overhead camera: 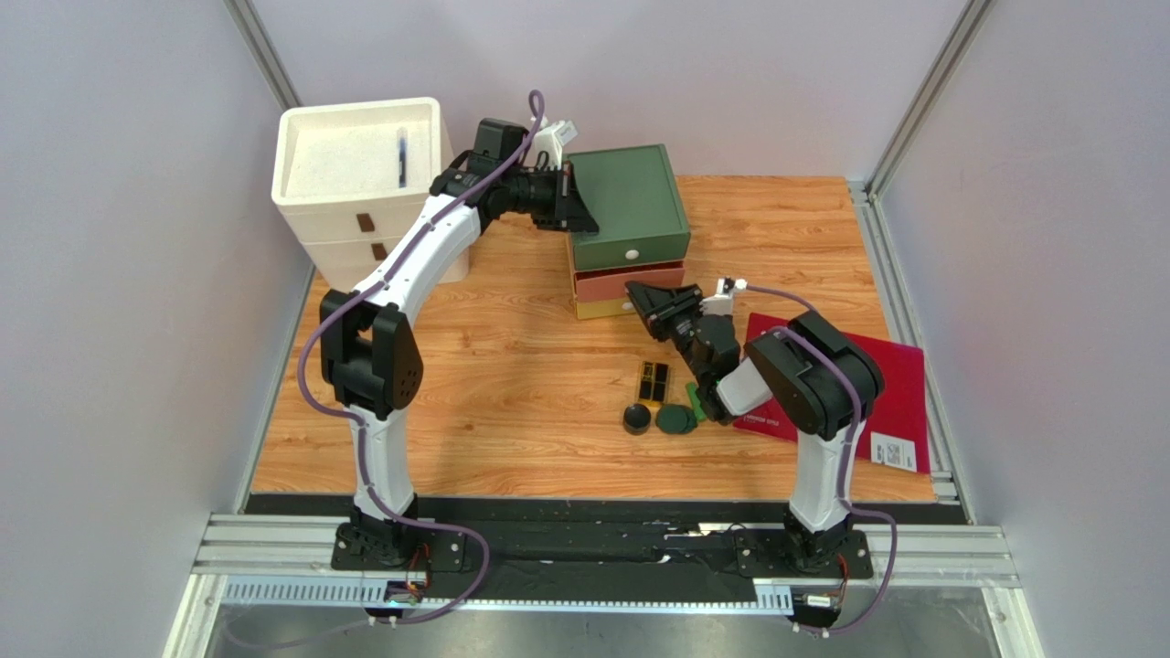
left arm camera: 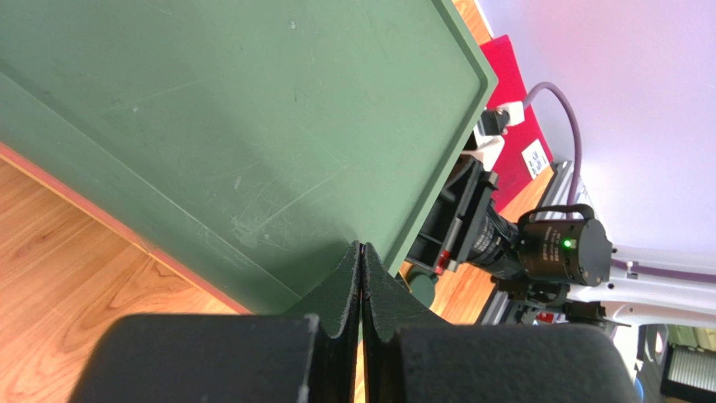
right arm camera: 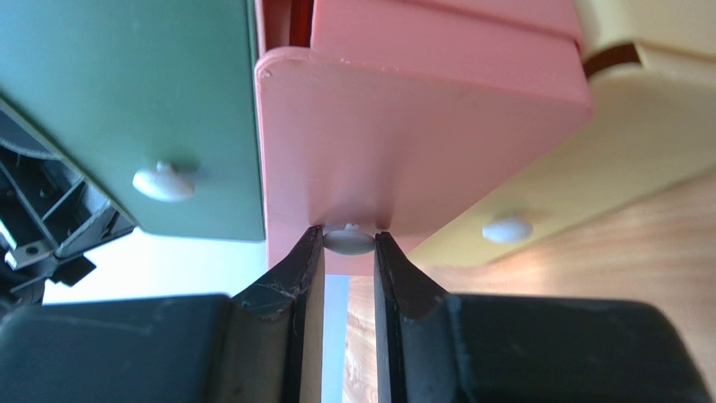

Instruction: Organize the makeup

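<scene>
Jaws of the right gripper [right arm camera: 348, 241] are being held narrow, closed on the white knob [right arm camera: 349, 238] of the pink drawer [right arm camera: 420, 126], with one dark finger pad [right arm camera: 307, 260] being pressed against each side of the knob. The pink drawer is being held a little forward of the green drawer [right arm camera: 126, 101] stacked over it. The yellow drawer [right arm camera: 588, 159] is sitting under it in the same drawer unit [overhead camera: 629, 199].

Jaws of the left gripper [left arm camera: 361, 252] are being kept pressed fully together, and nothing is being held between them. That gripper is being held at the left edge of the unit's green top. Whether the top is being touched cannot be told.

The makeup is lying on the wooden table [overhead camera: 508, 370], in front of the drawer unit and close to the right arm. The black-and-gold rectangular case [overhead camera: 654, 380] is lying flat there. The round black jar [overhead camera: 636, 418] is sitting just nearer the arm bases. The dark green round compact [overhead camera: 674, 420] is sitting just beside the jar, on its right. The bright green stick [overhead camera: 696, 400] is being partly hidden by the right arm, next to the compact. None of these pieces is being touched by either gripper.

The flat dark red folder [overhead camera: 893, 377] is lying at the table's right side, partly covered by the right arm. A white drawer unit [overhead camera: 360, 165] is standing at the far left corner.
</scene>
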You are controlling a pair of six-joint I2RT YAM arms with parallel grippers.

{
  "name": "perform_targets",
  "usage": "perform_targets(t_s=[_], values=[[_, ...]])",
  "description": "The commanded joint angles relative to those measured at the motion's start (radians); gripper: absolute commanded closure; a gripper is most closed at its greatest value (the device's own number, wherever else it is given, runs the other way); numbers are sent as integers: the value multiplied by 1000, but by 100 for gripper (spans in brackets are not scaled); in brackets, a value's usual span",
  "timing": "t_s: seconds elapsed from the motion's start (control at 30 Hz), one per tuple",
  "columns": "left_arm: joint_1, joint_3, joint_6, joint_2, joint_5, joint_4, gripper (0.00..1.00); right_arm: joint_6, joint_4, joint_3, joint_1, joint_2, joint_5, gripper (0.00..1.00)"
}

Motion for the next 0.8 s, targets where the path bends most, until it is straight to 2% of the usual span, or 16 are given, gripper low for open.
perform_targets(t_s=[0.0,0.23,0.53,0.67,0.7,0.77], values=[[6,38,9,15,7,-6,100,-15,100,-63,8,-88,8,100],[6,53,-8,35,20,-6,100,-27,34,-161,57,-183,7,100],[6,61,-9,39,37,6,100,8,-8,-229,132,-232,70,100],[6,59,-8,42,45,8,100,7,-78,-256,141,-292,106,100],[6,59,-8,44,47,8,100,7,-90,-262,141,-301,110,100],[6,59,-8,45,48,8,100,0,-127,-262,141,-318,110,92]])
